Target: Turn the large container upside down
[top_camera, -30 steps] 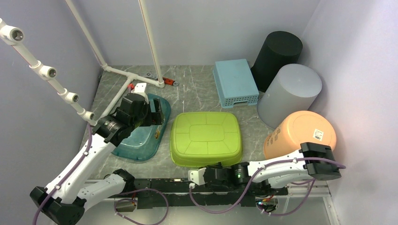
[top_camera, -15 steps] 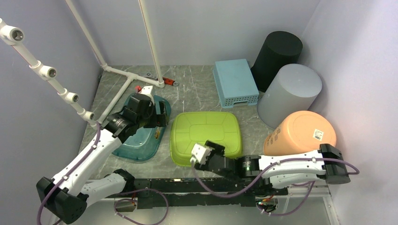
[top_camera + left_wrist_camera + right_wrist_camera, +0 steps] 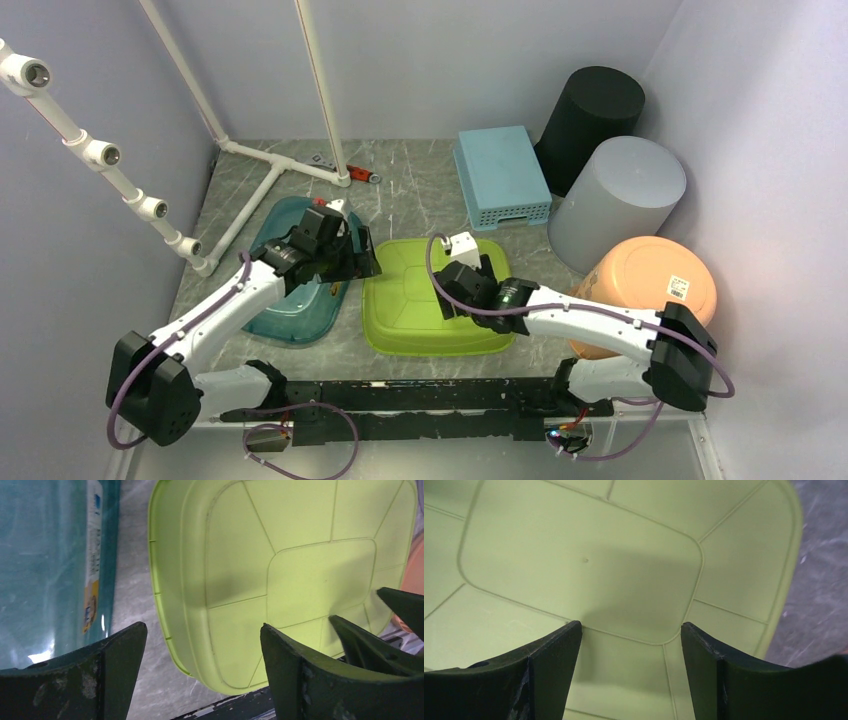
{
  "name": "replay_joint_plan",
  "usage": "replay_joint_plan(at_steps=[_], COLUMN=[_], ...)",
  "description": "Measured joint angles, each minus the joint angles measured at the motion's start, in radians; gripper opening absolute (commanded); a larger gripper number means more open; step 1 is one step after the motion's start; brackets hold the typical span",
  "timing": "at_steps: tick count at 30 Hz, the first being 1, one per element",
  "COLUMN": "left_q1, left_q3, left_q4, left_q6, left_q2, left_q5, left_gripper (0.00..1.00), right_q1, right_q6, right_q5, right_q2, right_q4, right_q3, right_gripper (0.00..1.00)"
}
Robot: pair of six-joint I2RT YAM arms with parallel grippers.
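The large container (image 3: 415, 315) is a lime-green tub lying in the middle of the table with its ribbed bottom (image 3: 574, 555) facing up. My left gripper (image 3: 358, 268) hangs open above its left rim, and the rim and side wall (image 3: 190, 595) show between the fingers (image 3: 202, 630). My right gripper (image 3: 448, 296) is open over the tub's bottom panel, its fingers (image 3: 630, 625) holding nothing. Dark right fingertips (image 3: 400, 605) show at the right edge of the left wrist view.
A teal basin (image 3: 290, 300) lies just left of the tub. Behind it are an upturned blue basket (image 3: 500, 175), a black bin (image 3: 592, 110) and a grey bin (image 3: 620, 200), and an orange bucket (image 3: 650, 280) is to the tub's right. A white pipe frame (image 3: 270, 170) and a red-handled tool (image 3: 358, 175) sit back left.
My right arm swung from the front edge up over the green tub and its jaws opened. The left gripper moved right from the teal basin to the tub's left rim.
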Motion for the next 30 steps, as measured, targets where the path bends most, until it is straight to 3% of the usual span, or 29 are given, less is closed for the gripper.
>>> replay_joint_plan(at_steps=[9,18,22,25,30], left_q1=[0.0,0.0,0.0,0.014,0.181], left_q3=[-0.055,0.042,0.146,0.222,0.336], left_q4=[0.097,0.025,-0.014,-0.055,-0.121], left_q6=[-0.033,-0.008,0.035,0.083,0.157], left_q2=[0.085,0.076,0.055,0.056,0.062], left_q5=[0.115,0.082,0.018,-0.021,0.012], left_gripper=[0.73,0.93,0.94,0.94,0.94], right_q1=[-0.1,-0.162,-0.243,-0.32,-0.403], right_q6=[0.13,0.129,0.09,0.056,0.014], right_q5=[-0.177,-0.294,-0.362,-0.421,-0.471], right_q2=[0.032,0.024,0.025,0.042,0.124], right_q4=[-0.012,-0.047,-0.055,-0.07,-0.132], right_q3=[0.009,0.097,0.188,0.296,0.528], right_gripper=[0.74,0.84,0.89,0.99,1.0])
